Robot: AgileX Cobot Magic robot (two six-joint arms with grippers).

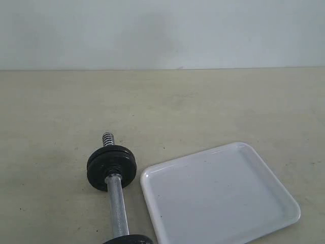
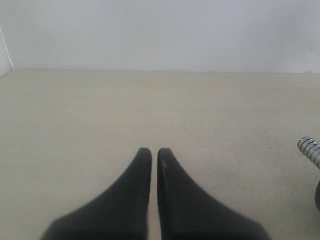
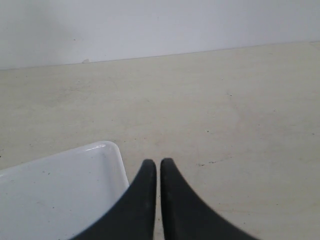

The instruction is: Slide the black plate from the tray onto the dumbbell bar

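- a small, flat, round black plate of cast metal sat threaded on a short, shiny chrome dumbbell bar, near the bar's far end.
- the plate stood on its rim, and the bar's coarse spiral thread stuck out just beyond it.
- the bar lay on the pale beige desk, running from the near edge of the exterior view away toward the plain light wall.
- a second black disc showed on the bar's near end, mostly cut off by the bottom of that view.
- a glossy white rectangular tray with rounded corners and a low raised rim lay on the desk just right of the bar. it was close to the black plate but not touching it.
- the left fingers were pressed nearly together with only a thin slit between them, holding nothing. they pointed over bare desk, with the bar's threaded tip at the edge of the left wrist view.
- the right fingers were likewise drawn together and held nothing. one corner of the tray was just beside them.
- neither arm appeared in the exterior view.
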